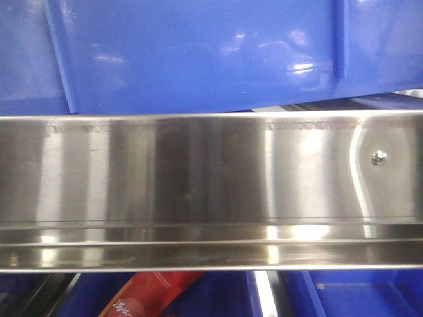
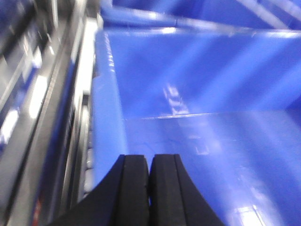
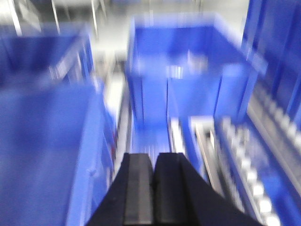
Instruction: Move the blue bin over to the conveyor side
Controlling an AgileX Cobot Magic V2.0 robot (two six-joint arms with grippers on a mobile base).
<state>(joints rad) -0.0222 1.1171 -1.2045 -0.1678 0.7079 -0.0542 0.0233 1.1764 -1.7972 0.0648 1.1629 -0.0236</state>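
Blue bin (image 2: 202, 84) lies open below the left hand (image 2: 149, 162), its rolled rim (image 2: 104, 122) running toward 11 o'clock. In the front view its glossy wall fills the 12 o'clock band above the steel rail (image 1: 198, 172). Left hand and right hand (image 3: 154, 160) both have their fingers pressed together on nothing (wrist views blurred, conveyor not made out). Judgement: stiff, slick, bulky plastic, probably light since no contents show. The smooth walls give no purchase, so pinch or hook the thick rim, one hand per side.

front: close, facing steel rail (image 1: 198, 191) | wrists: looking down past jaws
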